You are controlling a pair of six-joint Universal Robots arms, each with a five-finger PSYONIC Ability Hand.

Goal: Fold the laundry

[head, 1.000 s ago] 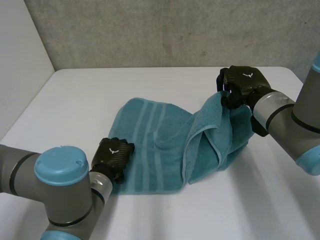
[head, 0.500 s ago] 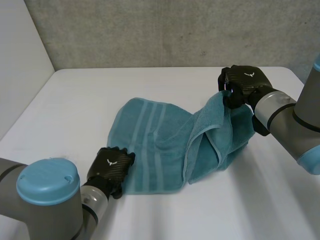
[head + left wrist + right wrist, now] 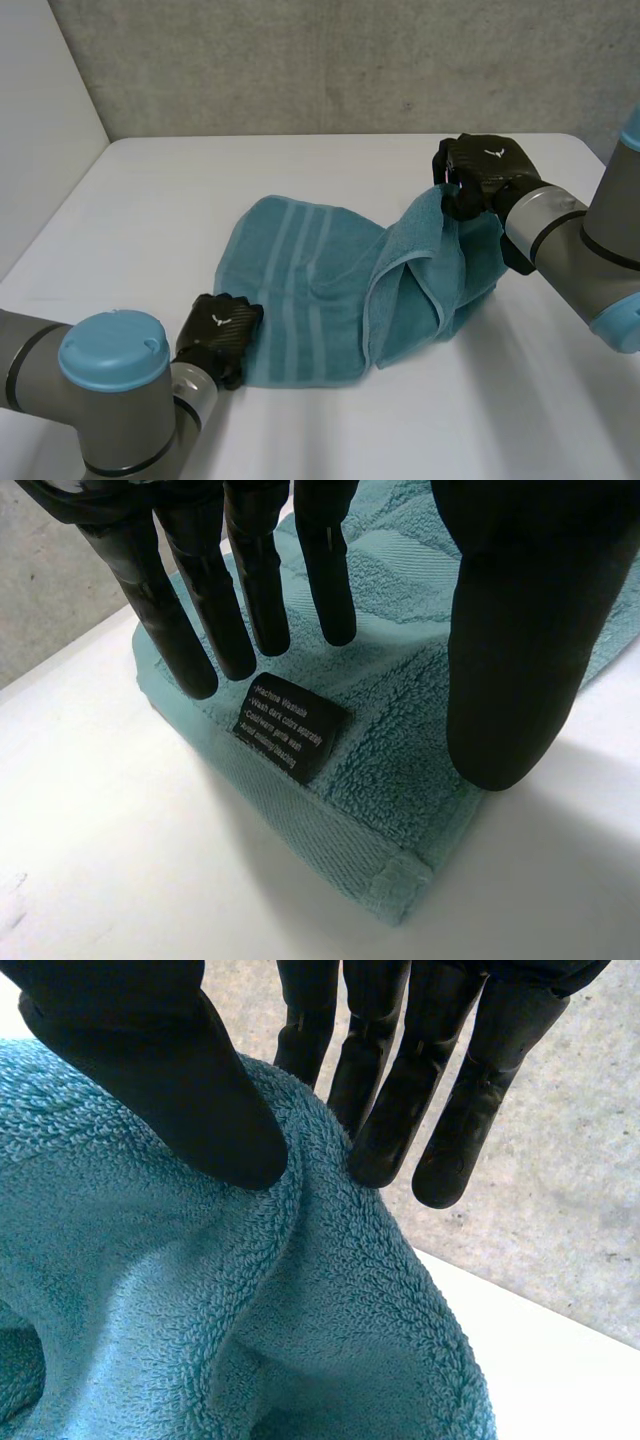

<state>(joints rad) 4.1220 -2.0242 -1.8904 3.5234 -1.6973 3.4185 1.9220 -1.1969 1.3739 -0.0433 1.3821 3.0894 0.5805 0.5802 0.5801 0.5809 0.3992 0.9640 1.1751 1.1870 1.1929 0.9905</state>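
The right hand (image 3: 487,172) pinches the towel (image 3: 300,290) at a raised edge; the left hand (image 3: 219,330) lies straight-fingered on a corner. Soft, limp cloth, I'd say: hold it by the corners.

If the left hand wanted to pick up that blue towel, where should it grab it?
Probably the near corner of the towel, beside the black label. It lies flat on the table with two free edges, so the left hand, open above it, could come down and pinch it from the bare-table side. The right hand pinches the opposite end, raised.
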